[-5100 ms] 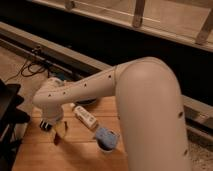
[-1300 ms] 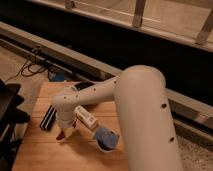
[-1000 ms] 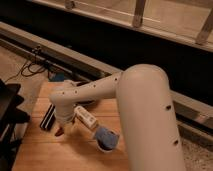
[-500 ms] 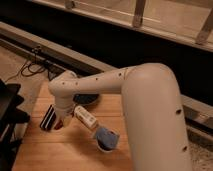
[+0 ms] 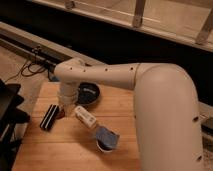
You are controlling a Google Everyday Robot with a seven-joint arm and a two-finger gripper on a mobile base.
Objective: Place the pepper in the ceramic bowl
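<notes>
Reddish-brown and small, the pepper (image 5: 60, 114) shows as a dim sliver right at the lower tip of your gripper (image 5: 64, 106), over the wooden table (image 5: 45, 150); you cannot tell whether it touches the wood. Whether the gripper is clamped on it or spread around it is also not something you can tell from this view. The gripper hangs from the white arm (image 5: 115, 77), which reaches in from the right and bends down at the table's left side. Just left of the pepper lies a black ridged block (image 5: 48, 117), and just right of it a white bottle (image 5: 86, 116) lies on its side, slanted. The ceramic bowl (image 5: 95, 92), dark and glossy, sits near the table's far edge, up and to the right of the gripper, partly hidden by the arm. Nearer you, past the bottle's lower end, stands a small cup (image 5: 106, 146) with light blue contents.
</notes>
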